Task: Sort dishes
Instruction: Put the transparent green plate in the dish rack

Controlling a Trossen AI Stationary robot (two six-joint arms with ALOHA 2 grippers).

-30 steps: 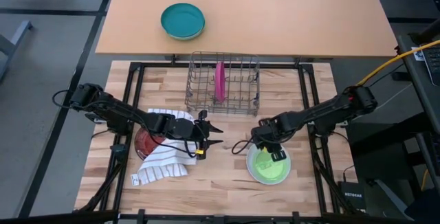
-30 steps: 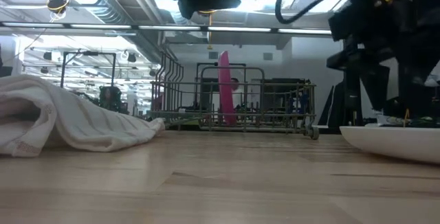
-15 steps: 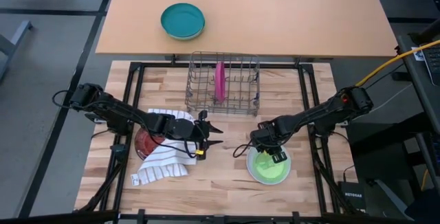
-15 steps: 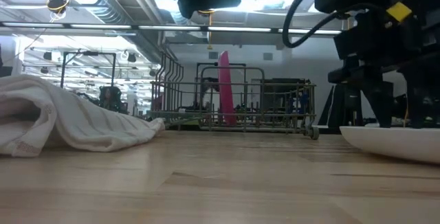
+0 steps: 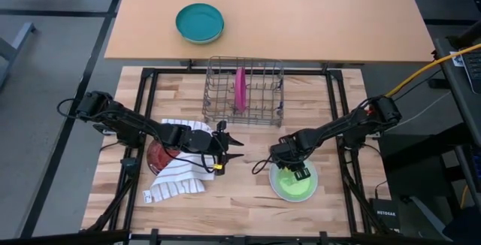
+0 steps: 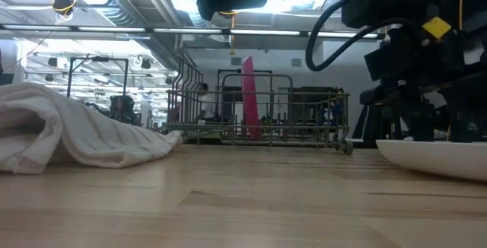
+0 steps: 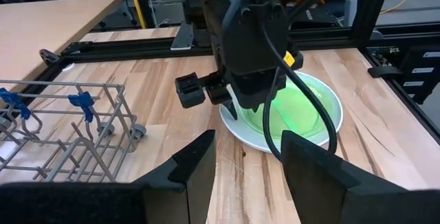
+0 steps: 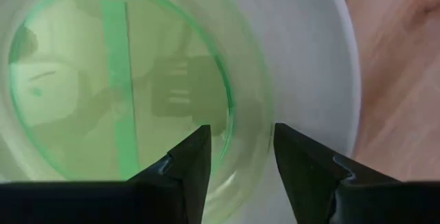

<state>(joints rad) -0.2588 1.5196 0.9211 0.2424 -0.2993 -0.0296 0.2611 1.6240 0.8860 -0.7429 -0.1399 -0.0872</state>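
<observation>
The pale green plate (image 5: 297,183) lies flat on a white plate at the near right; it also shows in the left wrist view (image 7: 302,110). My right gripper (image 5: 283,164) points down, open, over the plate's far left part (image 8: 103,93). The magenta-pink plate (image 5: 240,87) stands on edge in the wire rack (image 5: 259,91). The dark red plate (image 5: 156,155) lies on the table, partly under the white striped cloth (image 5: 180,173) and my left arm. My left gripper (image 5: 234,149) hovers open and empty to the right of the cloth. My right gripper's fingers (image 6: 417,126) reach down from above to the green plate's rim (image 6: 426,153). Whether they touch the plate I cannot tell. The plate lies flat on the white one.
A teal bowl (image 5: 200,22) sits on the far tan table. The rack stands at the far middle of the wooden table. The cloth (image 6: 68,130) is heaped at the near left. Bare wood lies between cloth and green plate.
My right gripper has come down toward the green plate and shifted a little toward the table's left edge. The plate has stayed where it was.
</observation>
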